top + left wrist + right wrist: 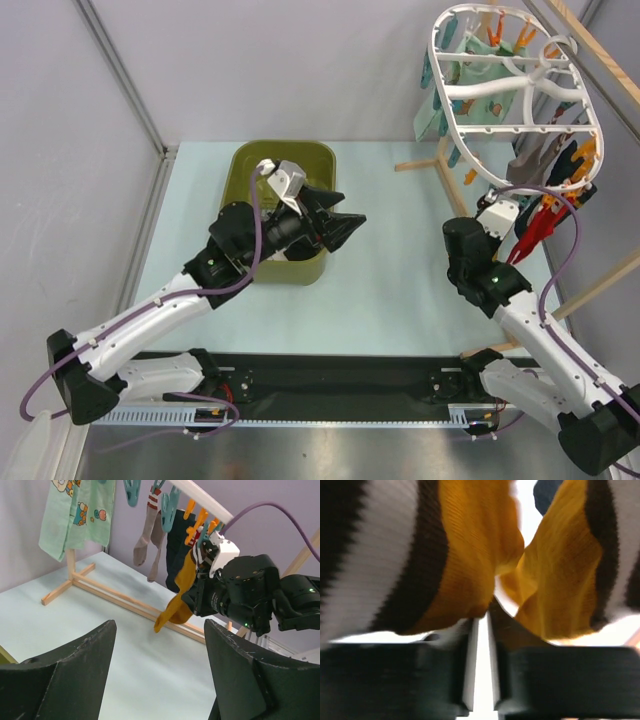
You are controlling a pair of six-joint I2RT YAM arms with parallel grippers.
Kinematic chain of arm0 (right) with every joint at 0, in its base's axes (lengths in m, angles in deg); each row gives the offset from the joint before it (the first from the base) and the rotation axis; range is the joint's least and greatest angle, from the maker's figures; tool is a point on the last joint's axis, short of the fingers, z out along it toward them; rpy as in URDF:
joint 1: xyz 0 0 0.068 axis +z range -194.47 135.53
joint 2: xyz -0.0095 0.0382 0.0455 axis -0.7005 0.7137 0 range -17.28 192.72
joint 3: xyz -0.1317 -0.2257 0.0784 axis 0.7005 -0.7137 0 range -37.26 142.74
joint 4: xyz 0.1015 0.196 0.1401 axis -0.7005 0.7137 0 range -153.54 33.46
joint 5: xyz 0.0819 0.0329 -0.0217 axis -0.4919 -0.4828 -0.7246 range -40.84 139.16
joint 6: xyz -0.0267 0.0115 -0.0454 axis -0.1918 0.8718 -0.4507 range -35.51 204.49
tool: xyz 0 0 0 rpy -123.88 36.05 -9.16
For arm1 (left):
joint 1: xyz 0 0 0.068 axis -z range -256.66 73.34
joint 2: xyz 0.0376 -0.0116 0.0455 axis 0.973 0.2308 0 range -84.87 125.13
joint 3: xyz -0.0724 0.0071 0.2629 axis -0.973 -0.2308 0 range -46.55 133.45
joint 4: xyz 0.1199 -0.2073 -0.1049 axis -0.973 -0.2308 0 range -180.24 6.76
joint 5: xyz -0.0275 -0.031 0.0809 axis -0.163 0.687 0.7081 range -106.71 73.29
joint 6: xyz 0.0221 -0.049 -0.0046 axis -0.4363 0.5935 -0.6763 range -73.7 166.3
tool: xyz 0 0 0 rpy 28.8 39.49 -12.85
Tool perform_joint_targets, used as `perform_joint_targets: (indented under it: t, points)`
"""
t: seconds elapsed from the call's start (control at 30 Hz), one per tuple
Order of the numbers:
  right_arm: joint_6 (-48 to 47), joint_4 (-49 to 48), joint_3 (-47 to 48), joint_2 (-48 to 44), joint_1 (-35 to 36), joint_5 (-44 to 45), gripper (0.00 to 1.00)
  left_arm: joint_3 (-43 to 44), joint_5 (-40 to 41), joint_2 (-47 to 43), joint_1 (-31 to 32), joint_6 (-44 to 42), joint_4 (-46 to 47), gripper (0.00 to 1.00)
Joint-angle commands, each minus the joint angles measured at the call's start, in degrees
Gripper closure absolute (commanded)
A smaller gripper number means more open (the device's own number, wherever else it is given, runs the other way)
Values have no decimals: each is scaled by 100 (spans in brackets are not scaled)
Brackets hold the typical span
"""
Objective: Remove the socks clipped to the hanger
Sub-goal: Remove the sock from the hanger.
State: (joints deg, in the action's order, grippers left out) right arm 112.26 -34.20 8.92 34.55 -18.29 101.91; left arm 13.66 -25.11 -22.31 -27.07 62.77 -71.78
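Mustard-orange sock (181, 592): hanging from the hanger on the right side, toe drooping toward the tabletop. The right wrist view is full of its ribbed knit, with black and white bands at the cuff.
Right claw (489, 611): partway down that sock, jaws drawn nearly together with only a thin slit of light between them. It is nipping a fold of the mustard fabric at its tips.
Hanger (495, 88): white oval frame with spokes, tilted, hooked on the rack at the far right corner.
Mint towel (75, 515): pale green with a cartoon bear print, pegged at the far end of the hanger. No lettering is legible on it.
Taupe sock (145, 540): striped cuff, held by a teal peg (132, 491).
Dark sock (174, 540): just behind the mustard one, under the orange pegs (200, 520).
Red sock (535, 232): low on the near side, beside the right arm.
Wooden rack (100, 587): light timber, its feet on the tabletop (400, 290).
Left claw (160, 627): jaws spread wide, nothing in them, well apart from the hanger.
Olive-green tub (300, 265): on the tabletop's left half, with the left claw above its right rim.
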Motion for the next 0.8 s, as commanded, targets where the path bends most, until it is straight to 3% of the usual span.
perform_joint_targets:
  t: [0.0,0.03,0.23,0.5,0.77]
  points:
    - [-210,-535,93,-164,335,114,92,-210,-118,18,-36,-152,268,23]
    - [-202,-483,198,-234,475,-1,100,-359,-65,54,-36,-188,303,23]
    - [0,54,594,-621,915,-563,100,-765,-538,605,-36,-346,1199,22]
    - [325,344,876,-789,969,-1688,100,-45,-1365,2022,139,-706,1806,23]
    - [572,528,894,-1166,960,-2067,100,509,-1207,2918,622,-1224,2290,20]
